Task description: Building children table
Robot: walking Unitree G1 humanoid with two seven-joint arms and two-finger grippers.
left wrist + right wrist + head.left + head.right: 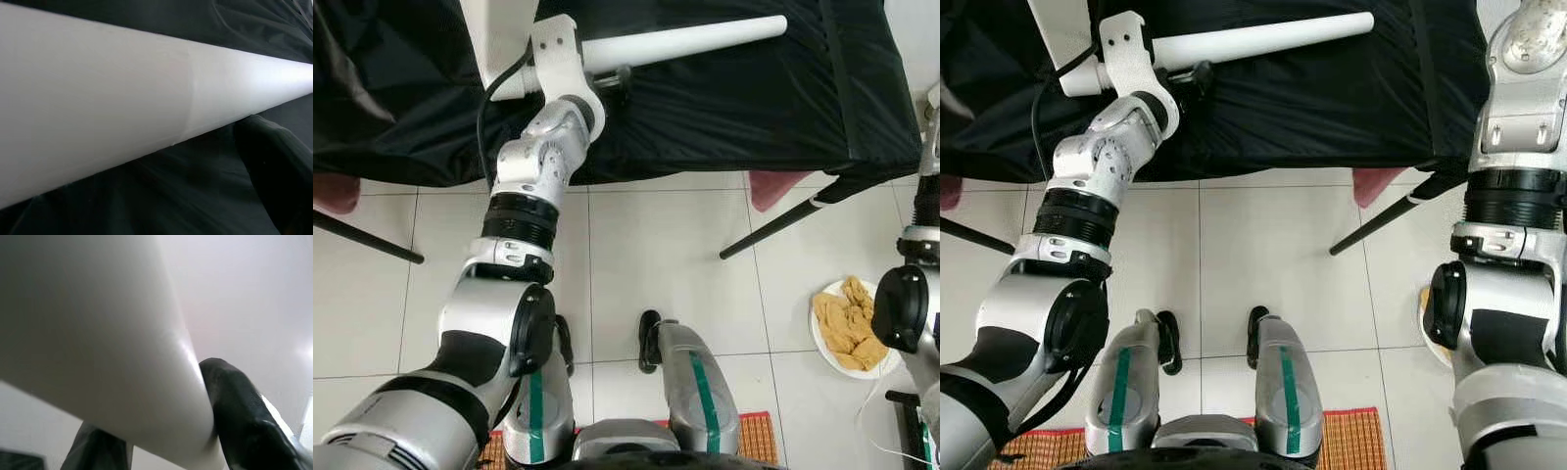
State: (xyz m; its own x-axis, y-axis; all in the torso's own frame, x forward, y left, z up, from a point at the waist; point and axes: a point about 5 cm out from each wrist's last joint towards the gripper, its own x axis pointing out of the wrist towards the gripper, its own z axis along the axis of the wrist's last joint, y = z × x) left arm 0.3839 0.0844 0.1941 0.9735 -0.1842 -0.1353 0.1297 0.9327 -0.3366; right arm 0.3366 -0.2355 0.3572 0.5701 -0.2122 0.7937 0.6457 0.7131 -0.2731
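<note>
A long white table leg (685, 41) lies on a surface draped in black cloth (754, 98), its long axis running almost straight across the robot's front, with the tapered free end pointing to the robot's right and rising slightly away. The thick end sits at the left, where the left pincer (612, 83) is reaching over the cloth and meets the leg near its wrist bracket. The left wrist view looks along the white shaft from very close, with a dark finger (279, 166) just beneath it against the cloth; I cannot tell from these pictures whether that pincer is clamped on the leg or merely resting against it.

The right arm is raised at the robot's right side. Its wrist view shows the right pincer (161, 440) closed around a second white tube (98, 333), a black finger (244, 416) pressed against the tube's side (what the tube belongs to cannot be made out, though another leg is my guess).

For the coming move, the leg on the cloth lies nearer the left arm, which is already at its thick end; the slim end is well apart from it, out toward the right.

A flat white panel (504, 29) stands at the leg's thick end. On the tiled floor (656, 264) to the right sits a plate (824, 338) of yellowish pieces.
</note>
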